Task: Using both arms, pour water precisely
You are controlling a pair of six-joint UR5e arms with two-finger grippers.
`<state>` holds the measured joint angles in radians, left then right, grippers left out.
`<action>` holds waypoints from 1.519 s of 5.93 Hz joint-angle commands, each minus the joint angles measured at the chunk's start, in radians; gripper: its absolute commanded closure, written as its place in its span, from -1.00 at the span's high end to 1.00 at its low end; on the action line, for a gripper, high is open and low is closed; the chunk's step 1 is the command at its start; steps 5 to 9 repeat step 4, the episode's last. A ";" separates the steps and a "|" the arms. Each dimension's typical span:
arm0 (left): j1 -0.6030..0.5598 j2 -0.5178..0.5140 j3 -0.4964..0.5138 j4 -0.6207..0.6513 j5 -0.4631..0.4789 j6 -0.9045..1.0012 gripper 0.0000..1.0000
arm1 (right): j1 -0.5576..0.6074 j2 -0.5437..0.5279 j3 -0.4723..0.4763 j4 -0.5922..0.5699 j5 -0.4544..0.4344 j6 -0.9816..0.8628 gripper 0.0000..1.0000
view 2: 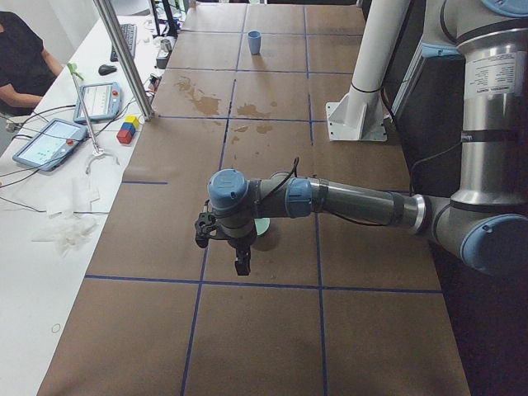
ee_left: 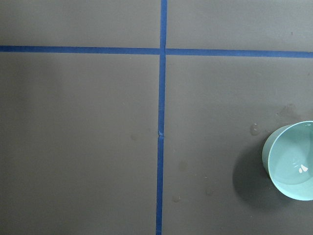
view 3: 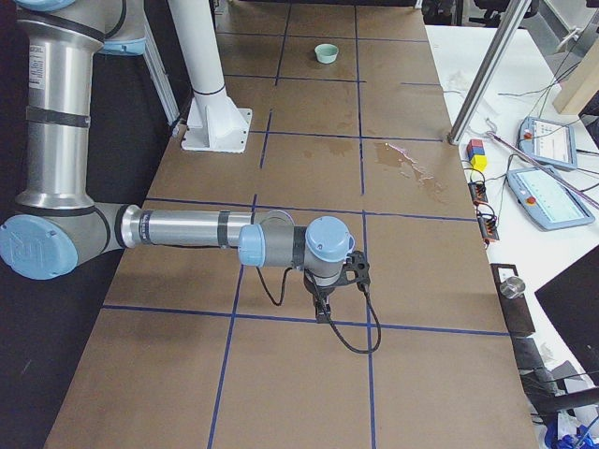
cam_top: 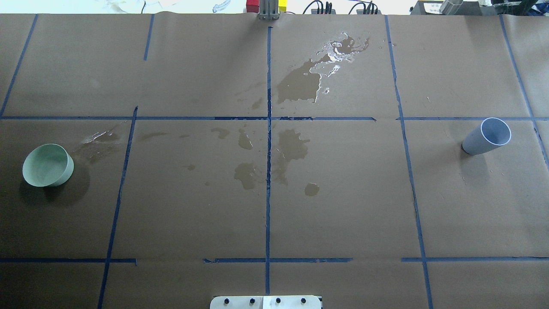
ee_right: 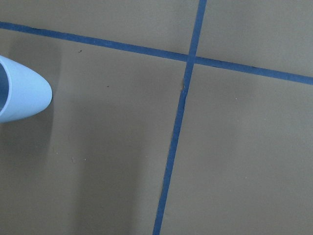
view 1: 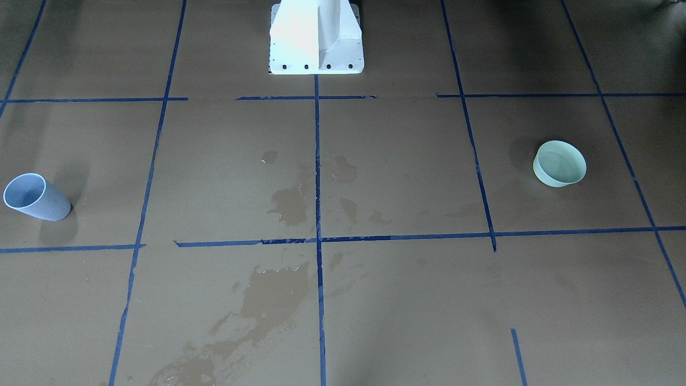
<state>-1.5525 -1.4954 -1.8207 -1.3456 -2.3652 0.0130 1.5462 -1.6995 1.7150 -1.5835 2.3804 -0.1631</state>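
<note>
A pale green cup stands upright on the brown paper at the table's left end, also seen in the front view. The left wrist view shows faint glints of water inside it. A blue-grey cup stands at the right end, and its edge shows in the right wrist view. My left arm reaches over the green cup, with its gripper pointing down. My right arm hangs its gripper over the paper. I cannot tell whether either gripper is open or shut.
Dark wet stains and a glinting puddle mark the middle of the paper. The white pedestal stands at the robot's side. A metal post, coloured blocks, tablets and a seated person are along the far edge.
</note>
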 commanded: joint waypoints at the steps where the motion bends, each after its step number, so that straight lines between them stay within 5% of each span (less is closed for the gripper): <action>1: -0.001 0.009 -0.002 -0.007 0.001 0.005 1.00 | 0.000 -0.006 0.009 0.000 0.013 0.001 1.00; 9: 0.000 0.009 0.009 -0.007 0.003 0.005 1.00 | 0.000 -0.005 0.011 0.011 0.014 0.001 1.00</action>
